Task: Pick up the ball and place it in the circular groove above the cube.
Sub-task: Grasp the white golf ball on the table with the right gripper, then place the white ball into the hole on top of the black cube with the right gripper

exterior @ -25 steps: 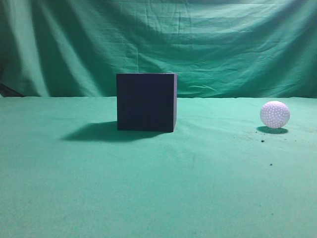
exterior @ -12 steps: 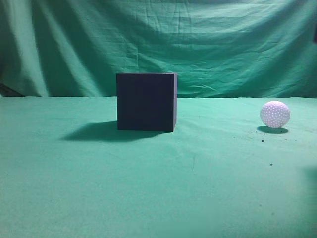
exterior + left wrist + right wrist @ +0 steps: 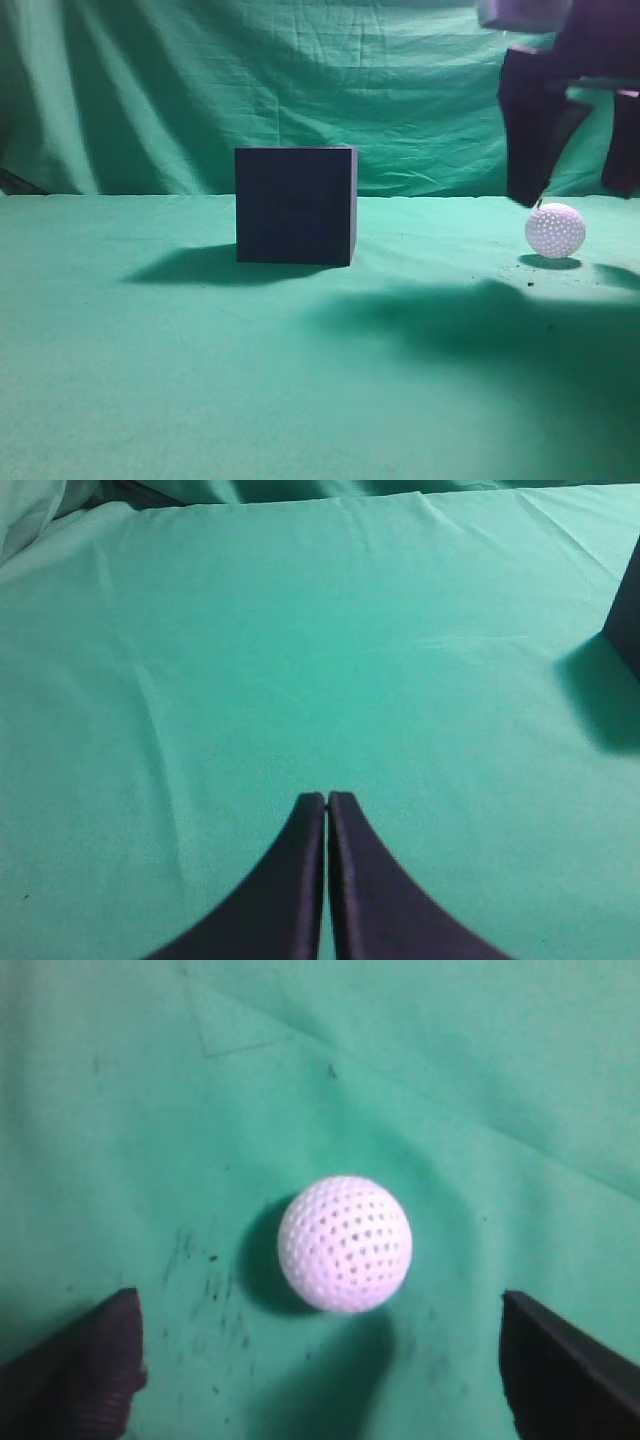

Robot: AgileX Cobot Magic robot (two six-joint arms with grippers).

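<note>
The white dimpled ball (image 3: 555,230) rests on the green cloth at the right. In the right wrist view the ball (image 3: 345,1244) lies between and a little ahead of my two spread fingers. My right gripper (image 3: 572,192) is open and hangs just above the ball; it also shows in the right wrist view (image 3: 320,1345). The dark navy cube (image 3: 295,205) stands left of centre; one edge of the cube (image 3: 627,615) shows in the left wrist view. Its top face is hidden. My left gripper (image 3: 327,798) is shut and empty over bare cloth.
A green cloth (image 3: 200,380) covers the table and a green backdrop (image 3: 250,80) hangs behind. Small dark specks (image 3: 530,284) lie on the cloth near the ball.
My right arm has come down into the exterior view from the upper right and now hangs over the ball, casting a shadow. The ball and the cube have not moved.
</note>
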